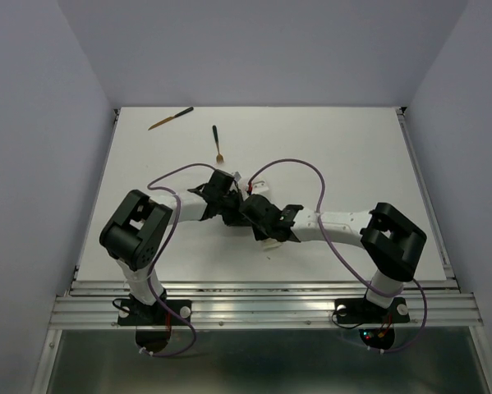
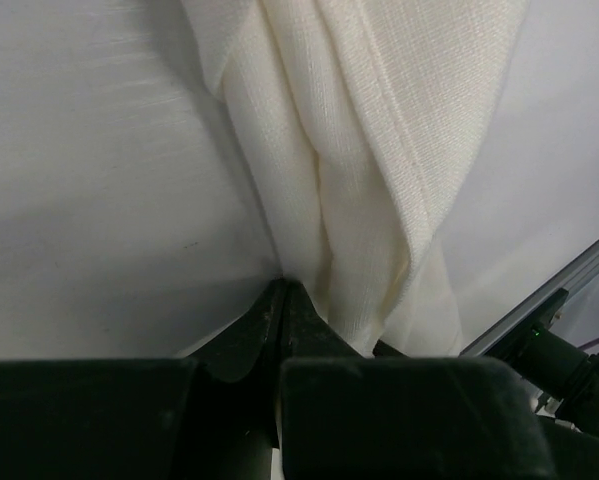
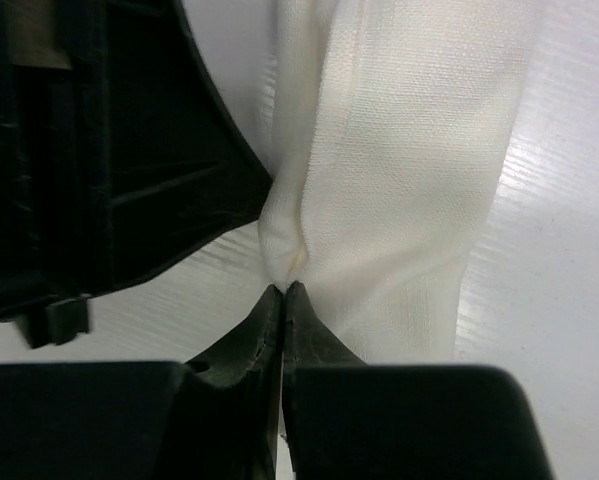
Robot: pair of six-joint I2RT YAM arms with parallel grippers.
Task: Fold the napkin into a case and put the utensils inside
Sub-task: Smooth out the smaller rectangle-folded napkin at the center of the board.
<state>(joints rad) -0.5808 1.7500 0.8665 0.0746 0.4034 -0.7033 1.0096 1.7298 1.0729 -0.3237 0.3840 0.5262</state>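
The napkin (image 2: pixel 369 150) is a white cloth, bunched into long vertical folds in the left wrist view. My left gripper (image 2: pixel 282 285) is shut, with the cloth's left edge pinched at its tips. In the right wrist view the napkin (image 3: pixel 399 170) puckers where my right gripper (image 3: pixel 283 288) is shut on it. From above, the left gripper (image 1: pixel 227 197) and the right gripper (image 1: pixel 258 212) meet at mid-table and hide nearly all of the cloth. Two utensils lie far off: a brown one with a dark end (image 1: pixel 170 119) at the back left and a fork (image 1: pixel 217 144) nearer the grippers.
The left arm's black body (image 3: pixel 109 150) sits close beside the right gripper. Purple cables (image 1: pixel 299 168) loop over both arms. An aluminium rail (image 1: pixel 262 300) runs along the table's near edge, and grey walls enclose the other sides.
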